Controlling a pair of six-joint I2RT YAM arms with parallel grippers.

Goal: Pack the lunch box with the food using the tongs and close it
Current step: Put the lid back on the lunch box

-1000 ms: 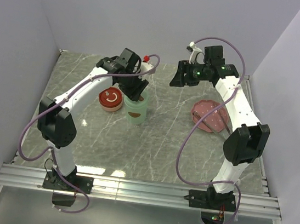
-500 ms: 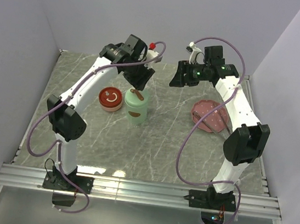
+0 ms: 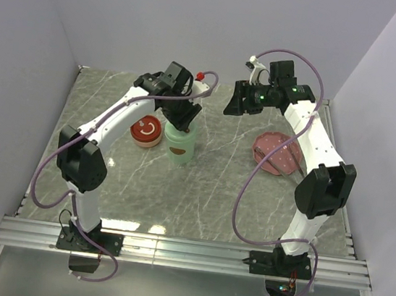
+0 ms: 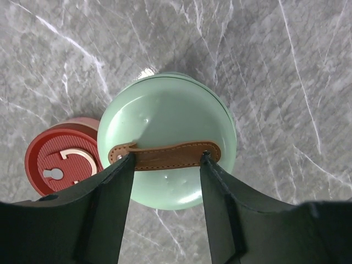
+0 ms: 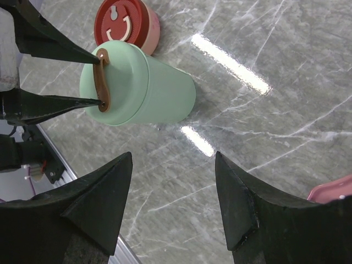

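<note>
**Overhead camera:** The mint-green lunch box (image 3: 178,148) stands upright on the counter (image 3: 206,193) with its lid on, and a red round container (image 3: 145,131) sits just beside it. The left pincer (image 3: 184,123) hangs directly over the lid, apparently placed there to seat or fasten it. The right pincer (image 3: 230,106) is held high and well apart from the box, seemingly parked out of the way. The pink plate (image 3: 268,143) lies near that arm. Tongs can be made out, and whether any food remains on the plate cannot be told.

**Left wrist camera:** Half-parted jaws straddle the lid's brown leather strap (image 4: 168,156), with one tip touching each end. They look open around it rather than clamped. The box sits squarely beneath, between the two tips.

**Right wrist camera:** The right pincer's jaws gape wide and hold nothing. The box lies well ahead of them, with the left arm's fingers (image 5: 60,52) meeting the strap at both ends.
</note>
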